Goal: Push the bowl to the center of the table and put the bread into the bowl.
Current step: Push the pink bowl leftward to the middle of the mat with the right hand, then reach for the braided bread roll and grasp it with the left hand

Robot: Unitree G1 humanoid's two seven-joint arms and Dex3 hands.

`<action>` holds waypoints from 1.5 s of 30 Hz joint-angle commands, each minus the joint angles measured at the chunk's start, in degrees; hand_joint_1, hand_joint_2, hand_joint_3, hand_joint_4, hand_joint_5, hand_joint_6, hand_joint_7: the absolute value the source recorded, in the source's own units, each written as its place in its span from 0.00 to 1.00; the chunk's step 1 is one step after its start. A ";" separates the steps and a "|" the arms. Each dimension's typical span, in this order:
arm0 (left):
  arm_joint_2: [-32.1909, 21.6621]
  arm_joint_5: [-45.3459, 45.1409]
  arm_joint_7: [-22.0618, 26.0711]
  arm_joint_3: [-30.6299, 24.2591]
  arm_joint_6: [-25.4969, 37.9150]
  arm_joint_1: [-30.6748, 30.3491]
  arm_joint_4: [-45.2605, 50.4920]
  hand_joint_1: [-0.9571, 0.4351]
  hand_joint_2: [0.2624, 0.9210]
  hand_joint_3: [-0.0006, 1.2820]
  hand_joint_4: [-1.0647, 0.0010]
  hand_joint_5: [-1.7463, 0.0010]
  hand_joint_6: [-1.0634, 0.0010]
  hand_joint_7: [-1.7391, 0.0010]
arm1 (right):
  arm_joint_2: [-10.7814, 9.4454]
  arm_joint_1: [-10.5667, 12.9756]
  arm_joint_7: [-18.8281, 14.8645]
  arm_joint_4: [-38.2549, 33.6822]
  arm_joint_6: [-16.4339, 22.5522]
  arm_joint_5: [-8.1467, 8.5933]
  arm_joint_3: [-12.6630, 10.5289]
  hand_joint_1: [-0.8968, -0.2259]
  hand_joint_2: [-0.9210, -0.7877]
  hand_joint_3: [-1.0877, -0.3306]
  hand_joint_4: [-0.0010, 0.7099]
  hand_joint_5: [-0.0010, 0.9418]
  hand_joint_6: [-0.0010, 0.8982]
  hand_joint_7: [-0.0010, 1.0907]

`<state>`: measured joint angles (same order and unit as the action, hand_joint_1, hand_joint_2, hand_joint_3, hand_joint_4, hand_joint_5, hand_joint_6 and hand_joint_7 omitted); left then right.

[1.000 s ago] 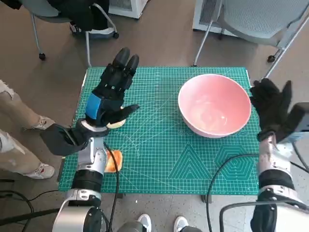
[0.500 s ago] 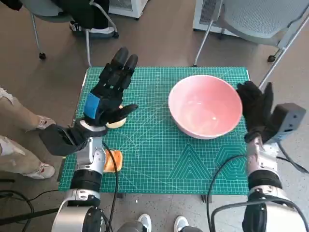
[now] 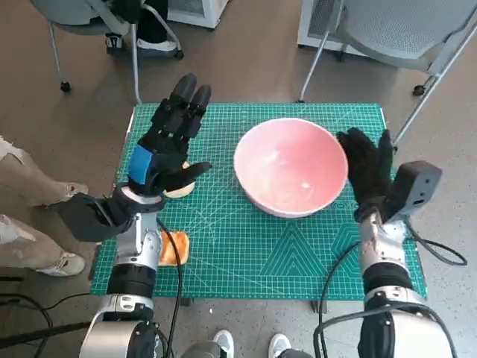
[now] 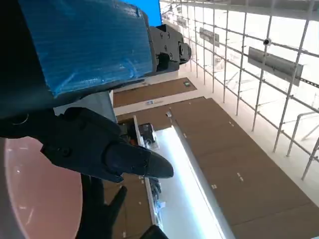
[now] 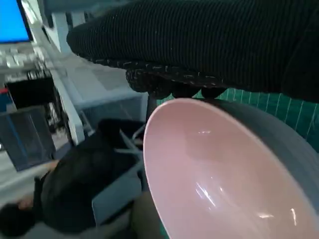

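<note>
The right hand (image 3: 367, 173), fingers spread flat and holding nothing, presses against the right side of the pink bowl (image 3: 291, 166). The bowl sits on the green cutting mat (image 3: 246, 246) covering the table, right of the mat's middle. Left of the bowl hovers the left hand (image 3: 165, 145), fingers extended and empty. The bread (image 3: 173, 248) lies near the mat's front left corner, well apart from the bowl.
</note>
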<state>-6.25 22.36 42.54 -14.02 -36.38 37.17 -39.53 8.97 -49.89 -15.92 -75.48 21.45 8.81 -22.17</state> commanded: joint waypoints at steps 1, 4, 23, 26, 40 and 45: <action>-0.21 0.13 -0.53 0.43 0.63 -0.96 1.34 0.39 1.00 0.07 0.96 1.00 0.82 0.99 | -1.04 0.86 -0.44 -0.59 -0.12 -0.28 0.39 0.34 0.00 0.53 0.34 0.01 0.32 0.07; -0.20 0.09 -0.78 0.50 0.73 -1.15 1.58 0.39 1.00 0.07 0.96 1.00 0.82 0.99 | -1.23 0.79 -0.45 -0.59 -0.04 -0.50 0.65 0.33 0.00 0.53 0.34 0.01 0.32 0.07; -0.28 0.11 -2.11 1.13 0.87 -2.71 3.41 0.39 1.00 0.07 0.96 1.00 0.81 0.99 | 0.46 0.05 -1.12 -0.32 0.45 -0.63 2.07 0.33 0.00 0.50 0.34 0.00 0.33 0.07; -0.35 0.25 -2.26 1.16 1.14 -3.41 4.41 0.39 1.00 0.07 0.96 1.00 0.81 0.99 | 1.48 -0.40 -1.20 0.10 0.86 -0.47 2.10 0.33 0.00 0.50 0.34 0.00 0.33 0.07; -0.49 0.53 -3.92 1.12 2.76 -5.18 8.14 0.40 1.00 0.08 0.95 1.00 0.81 0.99 | -0.42 -0.90 -8.15 11.66 20.99 3.43 2.78 0.36 0.00 0.42 0.29 0.00 0.31 0.07; -0.38 0.31 -4.55 1.43 2.82 -5.69 9.43 0.40 1.00 0.08 0.95 1.00 0.81 0.99 | -2.56 0.55 -13.35 17.00 22.41 6.41 3.87 0.36 0.00 0.43 0.27 0.00 0.30 0.07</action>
<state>-6.58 22.64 38.51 -12.99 -33.88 32.53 -31.97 8.32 -51.63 -25.97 -61.19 43.54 13.33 -19.19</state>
